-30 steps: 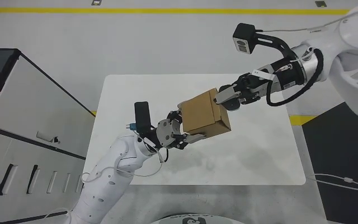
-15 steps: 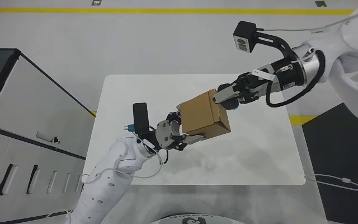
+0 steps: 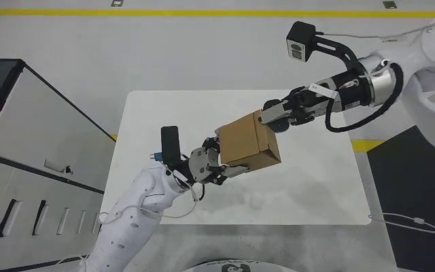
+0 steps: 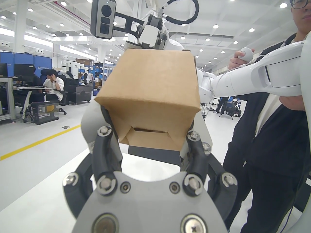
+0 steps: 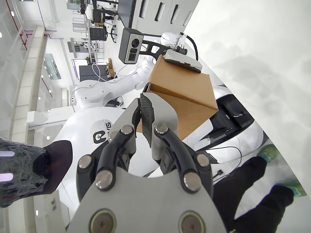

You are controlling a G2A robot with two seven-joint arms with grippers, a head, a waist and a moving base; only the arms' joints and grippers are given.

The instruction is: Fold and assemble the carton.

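Nearest the robot, the left gripper [image 4: 148,124] has its fingers spread wide and pressed against both sides of the plain brown cardboard carton [image 3: 246,139], grasping it across its near end. That end faces the left wrist, and its flap is tucked shut along a narrow slot. The carton is over the middle of the white rectangular table [image 3: 306,197]; whether it rests on the tabletop cannot be told. Its length runs diagonally, from the near left end up to the far right. At that far end the right gripper [image 5: 143,105] has its fingers clenched almost together, pinching a thin cardboard edge at the carton's corner. Beyond the table, a yellow floor line [image 3: 204,12] crosses the pale floor.
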